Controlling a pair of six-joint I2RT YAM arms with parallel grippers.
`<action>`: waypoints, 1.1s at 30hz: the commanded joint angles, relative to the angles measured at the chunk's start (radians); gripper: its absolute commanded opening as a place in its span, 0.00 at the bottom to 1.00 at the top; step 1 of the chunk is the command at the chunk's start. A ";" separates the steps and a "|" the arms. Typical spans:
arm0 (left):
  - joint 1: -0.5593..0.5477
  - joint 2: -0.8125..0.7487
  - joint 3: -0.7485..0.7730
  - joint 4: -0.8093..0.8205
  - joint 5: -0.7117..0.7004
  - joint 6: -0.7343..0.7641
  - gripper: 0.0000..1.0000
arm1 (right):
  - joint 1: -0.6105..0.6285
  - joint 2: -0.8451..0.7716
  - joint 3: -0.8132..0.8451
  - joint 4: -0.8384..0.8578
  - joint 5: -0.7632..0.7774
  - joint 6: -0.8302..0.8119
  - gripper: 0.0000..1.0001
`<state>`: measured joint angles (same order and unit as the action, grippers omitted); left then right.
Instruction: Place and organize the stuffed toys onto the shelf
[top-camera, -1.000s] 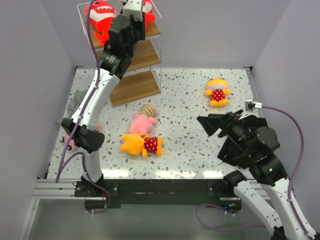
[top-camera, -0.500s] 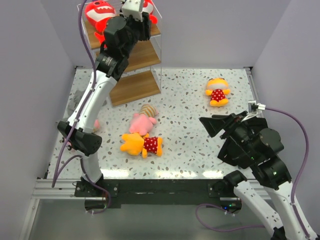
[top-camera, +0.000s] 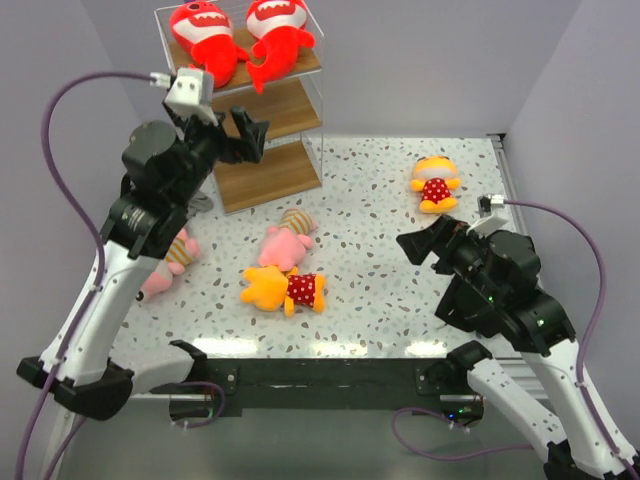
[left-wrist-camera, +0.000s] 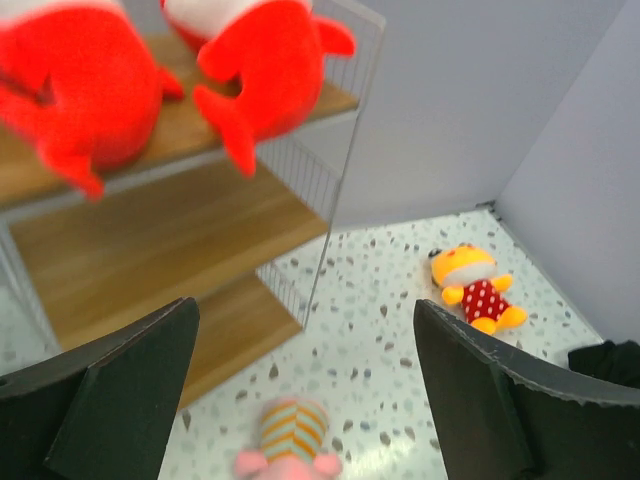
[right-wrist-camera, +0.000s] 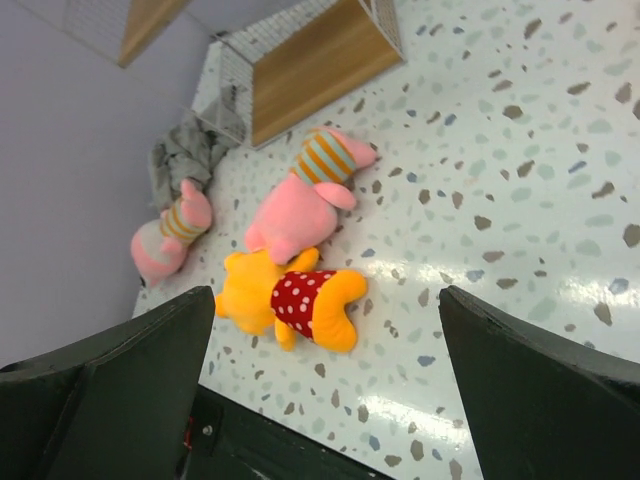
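Observation:
The shelf (top-camera: 282, 176) stands at the far left, with two red sharks (top-camera: 205, 35) (top-camera: 278, 30) side by side on its top board. My left gripper (top-camera: 235, 148) hangs open and empty in front of the middle tier; its wrist view shows both sharks (left-wrist-camera: 70, 90) (left-wrist-camera: 265, 70) above. On the table lie a pink striped toy (top-camera: 285, 240) touching a yellow polka-dot toy (top-camera: 285, 288), another yellow toy (top-camera: 435, 183) at the far right, and a second pink toy (top-camera: 165, 262) partly behind the left arm. My right gripper (top-camera: 425, 248) is open and empty above the table's right side.
A grey cloth (right-wrist-camera: 185, 150) lies beside the shelf's bottom board (right-wrist-camera: 310, 65), near the left wall. Walls close in the table on the left, back and right. The black rail with the arm bases runs along the near edge.
My left gripper has opened and pulled back down and left from the top tier, leaving the second shark beside the first. The right arm has barely shifted.

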<state>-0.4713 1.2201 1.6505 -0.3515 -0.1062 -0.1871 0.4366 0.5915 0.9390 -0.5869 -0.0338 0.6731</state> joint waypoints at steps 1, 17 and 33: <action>0.008 -0.164 -0.274 -0.024 -0.127 -0.193 0.94 | -0.001 0.033 0.038 -0.091 0.072 0.003 0.98; 0.008 -0.470 -0.957 -0.178 -0.265 -0.795 0.88 | 0.001 0.137 -0.181 0.082 -0.101 0.023 0.91; 0.007 -0.412 -1.282 0.184 0.014 -0.726 0.63 | 0.186 0.562 -0.399 0.798 -0.268 0.292 0.78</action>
<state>-0.4709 0.8040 0.4278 -0.3985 -0.2245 -0.9890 0.5415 1.0473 0.5518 -0.0982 -0.2577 0.8787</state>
